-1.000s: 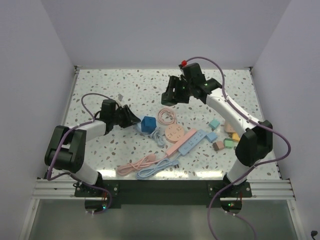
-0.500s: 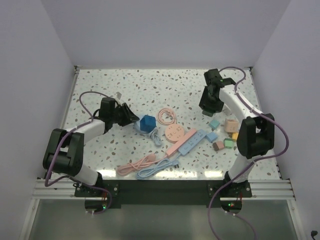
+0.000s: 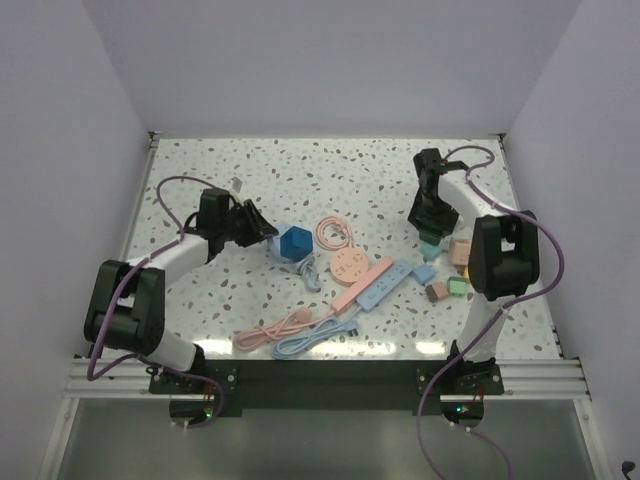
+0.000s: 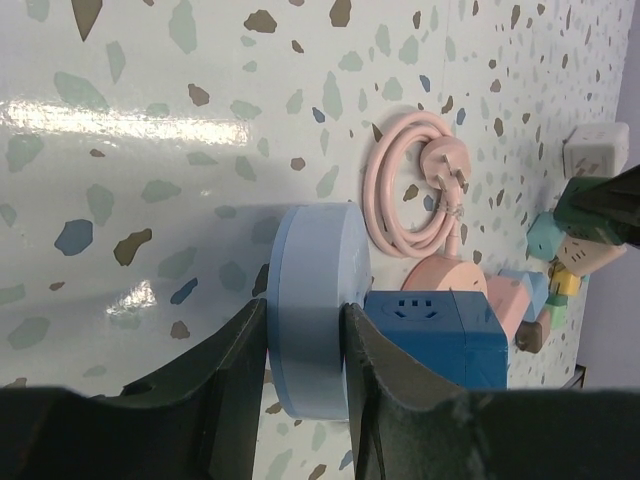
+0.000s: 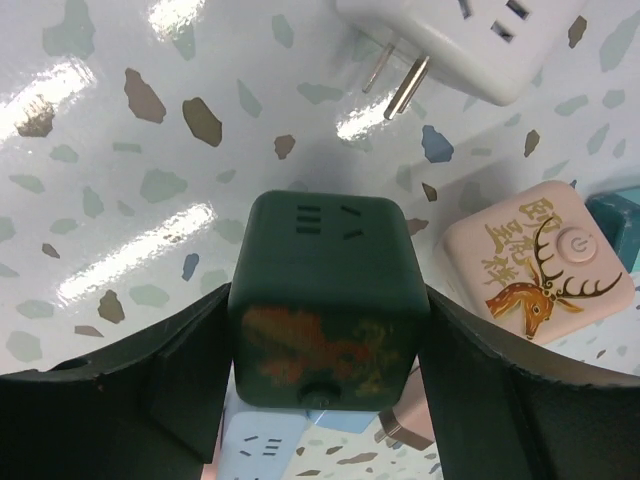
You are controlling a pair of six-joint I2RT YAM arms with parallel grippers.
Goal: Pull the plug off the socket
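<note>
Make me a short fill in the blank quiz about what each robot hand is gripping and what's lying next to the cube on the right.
1. The round socket gripped by the left hand is light ___.
2. The cube plug gripped by the right hand is dark ___.
3. The pink cube beside it bears a picture of a ___.
4. The white adapter past it shows ___ metal prongs.

Missing words: blue; green; deer; two

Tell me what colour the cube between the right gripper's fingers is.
Dark green cube, orange smudge on one face; clearest in the right wrist view.
</note>
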